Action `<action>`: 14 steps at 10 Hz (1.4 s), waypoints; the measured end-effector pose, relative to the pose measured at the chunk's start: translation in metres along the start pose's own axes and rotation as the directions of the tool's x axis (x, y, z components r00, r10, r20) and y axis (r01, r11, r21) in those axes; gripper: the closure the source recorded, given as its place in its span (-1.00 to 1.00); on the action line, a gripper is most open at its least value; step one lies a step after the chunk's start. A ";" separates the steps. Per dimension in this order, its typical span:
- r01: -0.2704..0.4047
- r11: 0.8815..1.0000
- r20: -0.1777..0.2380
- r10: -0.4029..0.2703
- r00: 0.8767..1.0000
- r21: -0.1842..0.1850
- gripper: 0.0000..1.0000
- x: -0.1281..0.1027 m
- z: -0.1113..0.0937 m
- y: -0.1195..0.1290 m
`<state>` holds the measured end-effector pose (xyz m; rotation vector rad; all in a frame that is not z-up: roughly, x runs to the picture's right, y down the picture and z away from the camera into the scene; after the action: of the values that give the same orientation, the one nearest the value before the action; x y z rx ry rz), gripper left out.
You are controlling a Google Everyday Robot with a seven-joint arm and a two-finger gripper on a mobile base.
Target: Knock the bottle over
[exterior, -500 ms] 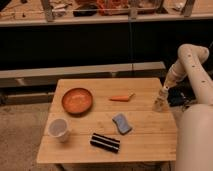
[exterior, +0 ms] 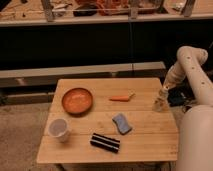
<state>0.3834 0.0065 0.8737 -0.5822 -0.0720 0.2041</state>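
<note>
The bottle [exterior: 159, 104] is small and pale whitish-beige. It stands upright near the right edge of the wooden table [exterior: 145, 139]. My gripper [exterior: 163, 92] hangs from the white arm [exterior: 186, 65], right above and against the bottle's top. The bottle's narrow top is partly hidden by the gripper.
On the table are an orange bowl [exterior: 77, 100], a carrot [exterior: 120, 98], a blue sponge [exterior: 121, 123], a black striped packet [exterior: 105, 142] and a clear plastic cup [exterior: 59, 130]. A dark shelf unit [exterior: 90, 45] stands behind the table. My white base [exterior: 196, 140] is to the right.
</note>
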 end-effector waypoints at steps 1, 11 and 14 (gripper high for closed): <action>0.008 1.000 0.001 -0.008 1.000 -0.001 0.99 -0.001 0.002 0.002; 0.072 0.997 0.018 -0.072 0.997 0.004 0.99 -0.021 0.008 0.021; 0.089 0.996 0.023 -0.089 0.996 0.010 0.99 -0.027 0.004 0.033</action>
<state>0.3510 0.0304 0.8585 -0.5666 -0.1192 0.1247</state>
